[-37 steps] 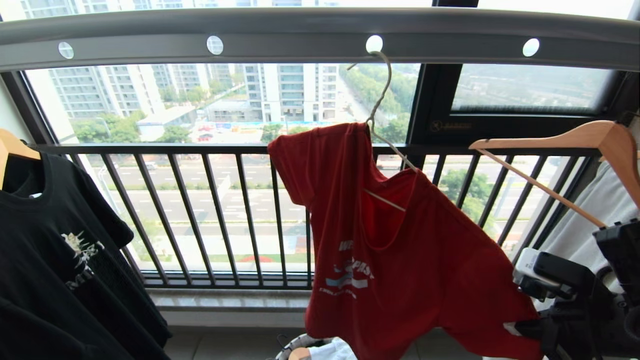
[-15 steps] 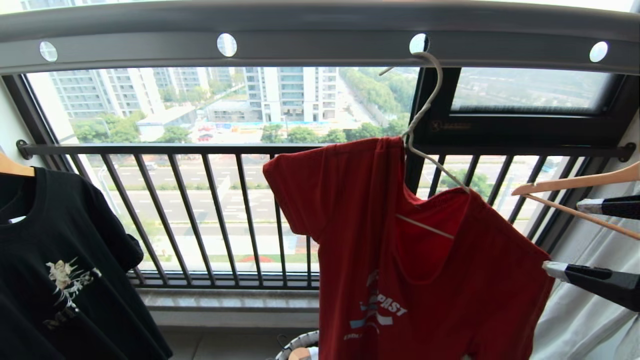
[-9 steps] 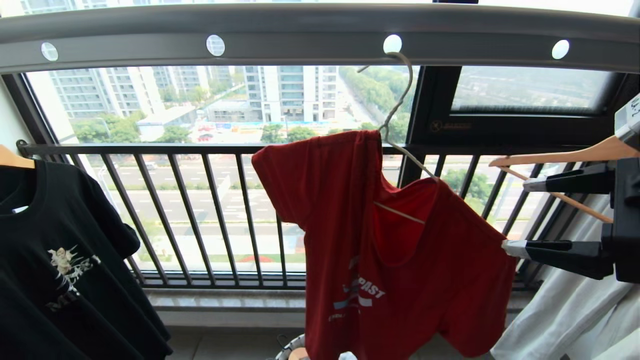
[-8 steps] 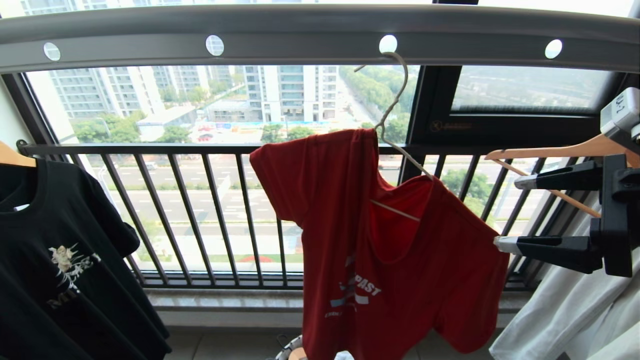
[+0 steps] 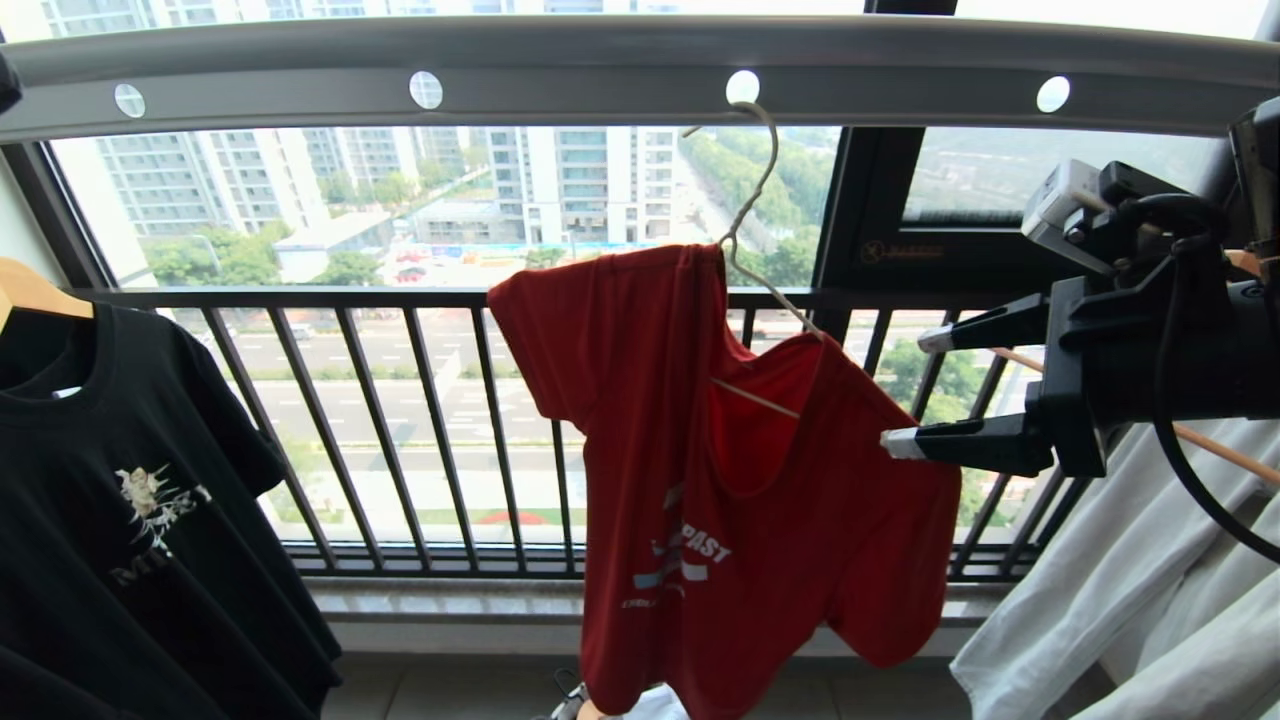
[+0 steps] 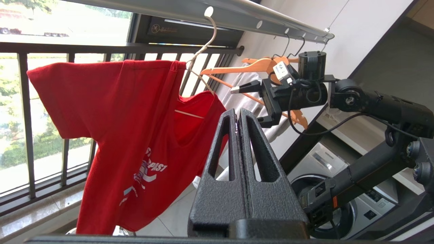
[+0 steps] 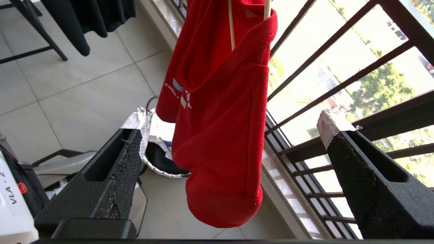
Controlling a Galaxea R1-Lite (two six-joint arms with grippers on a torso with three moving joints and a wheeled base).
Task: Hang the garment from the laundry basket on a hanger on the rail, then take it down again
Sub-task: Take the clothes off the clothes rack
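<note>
The red garment point(image 5: 740, 480) hangs on the thin off-white hanger point(image 5: 752, 235), whose large hook sits in one of the round holes of the grey rail point(image 5: 600, 70). The shirt is lopsided on the wire: one shoulder is bunched high against the twisted neck, while the other side slides down the sloping arm, and the hanger's lower wire shows inside the open neckline. The printed lettering faces the robot, low on the chest.

The right tool point(image 5: 910, 390) reaches in from the right at about the height of the shirt's lower shoulder. Its two black fingers stand wide apart and nothing is between them. In the head view the lower fingertip lies just at the edge of the red sleeve; whether it touches the cloth cannot be told. In the right wrist view the shirt hangs edge-on between the spread fingers point(image 7: 112, 169).

The left tool point(image 6: 238, 115) is seen only in its own wrist view, lower down and back from the shirt, with its fingers pressed together and empty.

Below the hem, a sliver of the laundry basket point(image 7: 162, 169) stands on the tiled floor with pale cloth in it. A black printed T-shirt point(image 5: 130, 500) hangs at the left, and light wooden hangers point(image 6: 261, 64) with a white garment point(image 5: 1130, 590) hang at the right. A dark window railing point(image 5: 400, 300) runs behind everything.
</note>
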